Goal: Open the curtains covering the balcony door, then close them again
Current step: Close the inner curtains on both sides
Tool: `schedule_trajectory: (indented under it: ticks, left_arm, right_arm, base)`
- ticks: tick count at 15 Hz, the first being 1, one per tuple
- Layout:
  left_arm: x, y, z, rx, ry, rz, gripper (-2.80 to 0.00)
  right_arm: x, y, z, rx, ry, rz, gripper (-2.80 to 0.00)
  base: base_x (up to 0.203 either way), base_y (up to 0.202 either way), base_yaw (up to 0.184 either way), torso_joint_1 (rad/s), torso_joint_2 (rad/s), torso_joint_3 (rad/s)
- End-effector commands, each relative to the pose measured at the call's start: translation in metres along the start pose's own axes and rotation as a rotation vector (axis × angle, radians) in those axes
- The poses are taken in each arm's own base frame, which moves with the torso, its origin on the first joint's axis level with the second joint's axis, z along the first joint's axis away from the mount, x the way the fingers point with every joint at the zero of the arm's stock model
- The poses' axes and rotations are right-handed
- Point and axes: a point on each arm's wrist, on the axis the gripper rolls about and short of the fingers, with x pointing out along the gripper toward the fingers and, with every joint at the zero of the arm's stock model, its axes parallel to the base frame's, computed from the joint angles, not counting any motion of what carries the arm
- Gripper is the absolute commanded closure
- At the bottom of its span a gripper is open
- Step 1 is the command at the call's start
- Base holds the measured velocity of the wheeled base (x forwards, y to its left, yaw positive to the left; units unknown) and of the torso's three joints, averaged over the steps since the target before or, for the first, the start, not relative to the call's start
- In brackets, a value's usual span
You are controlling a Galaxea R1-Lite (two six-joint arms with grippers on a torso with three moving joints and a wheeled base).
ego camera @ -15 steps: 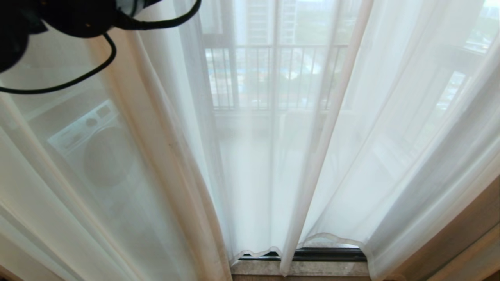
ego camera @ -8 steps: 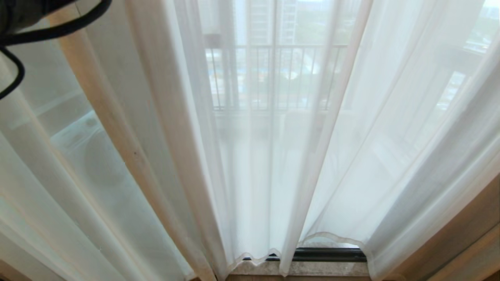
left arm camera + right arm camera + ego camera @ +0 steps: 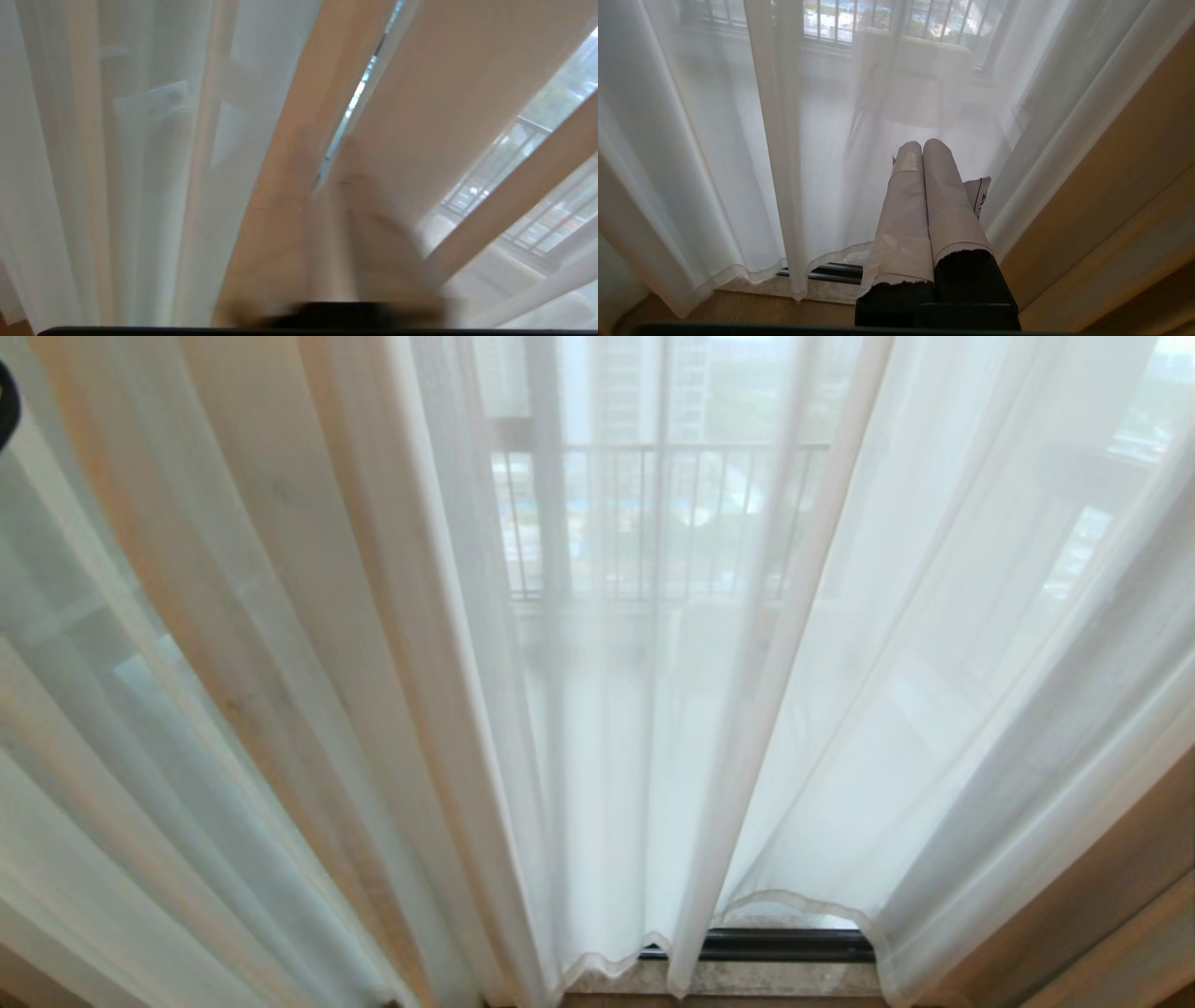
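The sheer white curtains (image 3: 597, 709) hang shut in long folds across the balcony door, whose dark bottom track (image 3: 784, 945) shows under the wavy hem. In the left wrist view my left gripper (image 3: 329, 186) is a blurred shape, its taped fingers together, right in front of the curtain folds (image 3: 154, 163) with a thin slit of daylight above them. It grips no fabric that I can make out. Only a dark bit of the left arm's cable (image 3: 5, 401) shows in the head view. My right gripper (image 3: 923, 144) is shut and empty, low beside the curtain hem (image 3: 738, 270).
The balcony railing (image 3: 653, 523) and a pale chair (image 3: 915, 79) show through the fabric. A stone threshold (image 3: 766, 978) and wooden floor (image 3: 752, 310) lie below the hem. A brown curtain borders the right side.
The left arm and its cable have drawn back up and to the left, almost out of the head view. The curtain folds on the left have swung and bunched closer together.
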Motion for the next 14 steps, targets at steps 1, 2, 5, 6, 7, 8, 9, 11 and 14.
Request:
schedule_trajectory:
  ticks: [1, 2, 5, 6, 7, 8, 9, 11, 14]
  left_arm:
    - [-0.006, 0.017, 0.008, -0.011, -0.030, 0.048, 0.00]
    - [-0.006, 0.025, 0.008, 0.005, -0.035, 0.080, 0.00]
    - [-0.007, 0.048, 0.005, 0.053, -0.042, 0.141, 0.00]
    - [-0.009, 0.057, 0.003, 0.068, -0.039, 0.143, 0.00]
    - [-0.013, 0.064, 0.000, 0.080, -0.034, 0.139, 0.00]
    - [-0.018, 0.072, -0.006, 0.092, -0.024, 0.133, 0.00]
    - [-0.026, 0.079, -0.011, 0.099, -0.015, 0.119, 0.00]
    - [-0.041, 0.092, -0.024, 0.129, 0.003, 0.093, 0.00]
    - [-0.061, 0.113, -0.048, 0.201, 0.035, 0.077, 0.00]
  right_arm:
    - [0.000, 0.000, 0.000, -0.002, 0.000, 0.000, 0.00]
    - [0.000, 0.000, 0.000, -0.002, 0.001, 0.000, 0.00]
    - [0.000, 0.000, 0.000, -0.002, -0.001, 0.000, 0.00]
    - [0.000, 0.000, 0.000, -0.002, 0.000, 0.000, 0.00]
    - [0.000, 0.000, 0.000, -0.002, 0.001, 0.000, 0.00]
    - [0.000, 0.000, 0.000, -0.002, 0.000, 0.000, 0.00]
    - [0.000, 0.000, 0.000, -0.002, -0.001, 0.000, 0.00]
    - [0.000, 0.000, 0.000, -0.002, -0.001, 0.000, 0.00]
    - [0.000, 0.000, 0.000, -0.002, -0.001, 0.000, 0.00]
  base:
    - [0.000, 0.000, 0.000, 0.000, 0.00, 0.000]
    - [0.000, 0.000, 0.000, 0.000, 0.00, 0.000]
    - [0.000, 0.000, 0.000, 0.000, 0.00, 0.000]
    - [0.000, 0.000, 0.000, 0.000, 0.00, 0.000]
    - [0.000, 0.000, 0.000, 0.000, 0.00, 0.000]
    - [0.000, 0.000, 0.000, 0.000, 0.00, 0.000]
    - [0.000, 0.000, 0.000, 0.000, 0.00, 0.000]
    - [0.000, 0.000, 0.000, 0.000, 0.00, 0.000]
    - [0.000, 0.000, 0.000, 0.000, 0.00, 0.000]
